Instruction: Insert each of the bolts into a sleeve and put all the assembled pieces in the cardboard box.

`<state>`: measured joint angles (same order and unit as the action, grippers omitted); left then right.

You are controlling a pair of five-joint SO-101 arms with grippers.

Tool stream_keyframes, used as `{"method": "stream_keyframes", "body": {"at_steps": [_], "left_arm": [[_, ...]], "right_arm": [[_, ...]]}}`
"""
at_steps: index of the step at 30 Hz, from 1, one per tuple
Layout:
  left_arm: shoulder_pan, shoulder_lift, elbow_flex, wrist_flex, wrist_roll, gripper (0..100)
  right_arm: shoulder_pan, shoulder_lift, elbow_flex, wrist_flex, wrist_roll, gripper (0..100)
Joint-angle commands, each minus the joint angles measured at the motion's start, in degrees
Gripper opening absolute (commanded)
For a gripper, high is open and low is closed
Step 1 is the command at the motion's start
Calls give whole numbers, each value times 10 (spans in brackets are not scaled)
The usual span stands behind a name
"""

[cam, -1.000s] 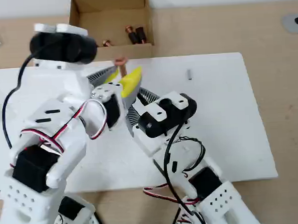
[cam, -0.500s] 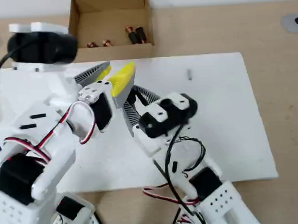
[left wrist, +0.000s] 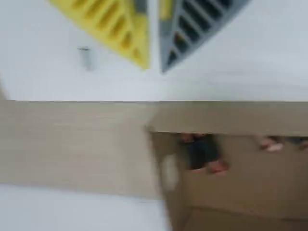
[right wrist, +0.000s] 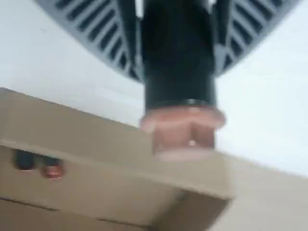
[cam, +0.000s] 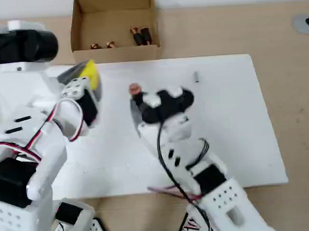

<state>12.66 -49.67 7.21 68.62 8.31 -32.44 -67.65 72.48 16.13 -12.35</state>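
My right gripper (cam: pixel 137 98) (right wrist: pixel 178 67) is shut on a black sleeve (right wrist: pixel 179 57) with a copper bolt in it. The bolt's head (cam: pixel 135 88) (right wrist: pixel 185 129) points toward the cardboard box (cam: pixel 116 54) (right wrist: pixel 106 178). The box holds several assembled pieces (cam: pixel 140 35) (left wrist: pixel 204 152), with others near its front wall (cam: pixel 102 45). My left gripper (cam: pixel 82 73) (left wrist: pixel 154 65), with one yellow and one grey finger, is shut on nothing, over the white board left of the right gripper. A small grey bolt (cam: pixel 196 76) (left wrist: pixel 85 57) lies loose on the board.
The white board (cam: pixel 238 126) covers most of the wooden table; the box stands just past its far edge. A round grey object (cam: pixel 304 23) lies at the table's far right. The right half of the board is open room.
My left gripper let go of the copper bolt, pulled back to the left and closed. The right gripper swung round with the sleeve and bolt, its tip now toward the box.
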Motion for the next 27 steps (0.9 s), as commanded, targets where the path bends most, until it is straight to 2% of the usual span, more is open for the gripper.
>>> {"method": "stream_keyframes", "body": {"at_steps": [1,6,13,27], "left_arm": [[-66,-2,5,30,-34,2],[-144,-6,52,56,-126,2],[-153,-7,94,106,-272,4],[-151,-7,127,105,-280,6]], "right_arm": [[42,117,-174,1,-1,9],[57,287,-341,0,-1,9],[56,477,-524,-2,2,9],[67,945,-980,-1,4,10]]}}
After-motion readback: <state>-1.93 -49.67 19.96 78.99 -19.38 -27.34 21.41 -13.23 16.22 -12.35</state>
